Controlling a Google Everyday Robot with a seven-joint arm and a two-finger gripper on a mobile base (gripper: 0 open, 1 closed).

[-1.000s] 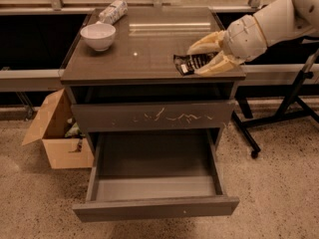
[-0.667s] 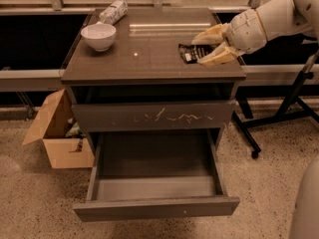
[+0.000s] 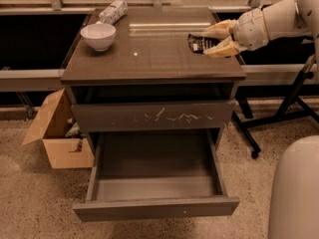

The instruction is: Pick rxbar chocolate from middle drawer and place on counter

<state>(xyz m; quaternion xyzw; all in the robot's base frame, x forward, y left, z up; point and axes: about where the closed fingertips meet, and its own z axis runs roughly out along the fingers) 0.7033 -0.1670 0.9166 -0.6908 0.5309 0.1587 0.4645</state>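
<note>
1. The rxbar chocolate [image 3: 198, 43] is at the right rear of the counter [image 3: 149, 59], its long axis roughly left-right and its free end pointing toward the counter's middle
2. The gripper [image 3: 213, 39] reaches in from the right, its tan fingers [image 3: 223, 49] clamped on the bar and hiding its right end
3. Whether the bar touches the top cannot be told
4. The middle drawer [image 3: 154, 209] stands open below

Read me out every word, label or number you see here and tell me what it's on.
rxbar chocolate, held in the gripper at the right side of the counter: white print, too blurred to read.
White and silver packet at the back of the counter: print too blurred to read.
Nothing else carries text.
</note>
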